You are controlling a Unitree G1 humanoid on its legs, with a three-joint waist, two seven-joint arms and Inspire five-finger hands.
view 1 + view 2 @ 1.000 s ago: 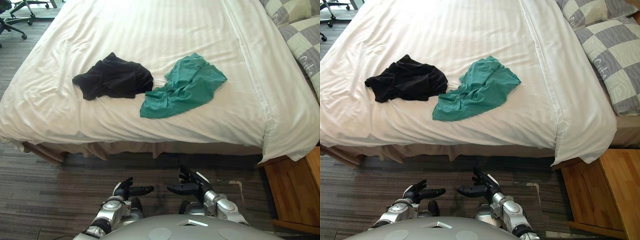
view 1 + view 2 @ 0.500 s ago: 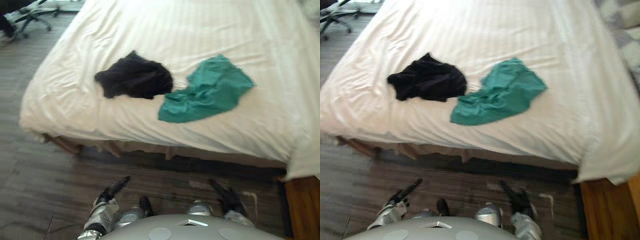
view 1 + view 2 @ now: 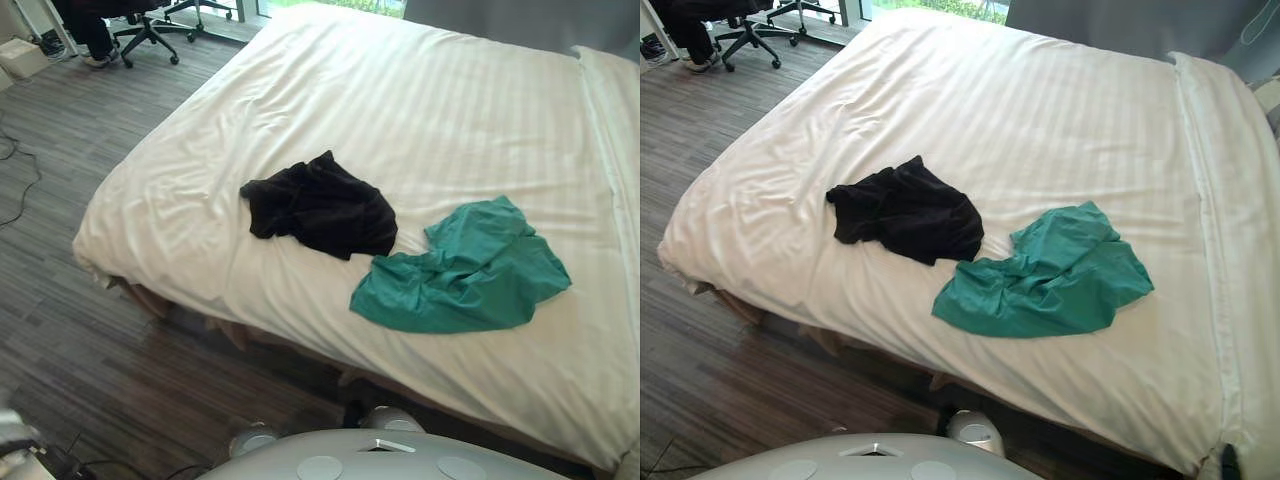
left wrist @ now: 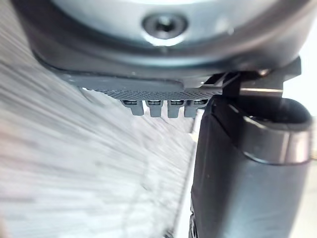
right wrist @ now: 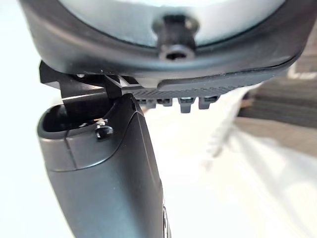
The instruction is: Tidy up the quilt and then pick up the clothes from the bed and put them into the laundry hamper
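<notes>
A white quilt (image 3: 420, 110) lies spread over the bed with light creases near its left corner. A crumpled black garment (image 3: 322, 206) rests on it near the front edge. A green garment (image 3: 465, 272) lies just right of it, their edges nearly touching. My left hand (image 4: 247, 173) hangs over blurred wooden floor, thumb straight, holding nothing. My right hand (image 5: 114, 173) hangs beside the white bedding, also holding nothing.
Dark wooden floor (image 3: 70, 330) runs along the bed's left and front sides. An office chair (image 3: 150, 20) stands at the far left with a person's leg and shoe (image 3: 95, 45) beside it. A thin cable (image 3: 15, 170) lies on the floor at the left.
The camera has swung, so the bed now sits further right and more floor shows at the left. Both hands have moved out to the sides. The clothes lie unmoved.
</notes>
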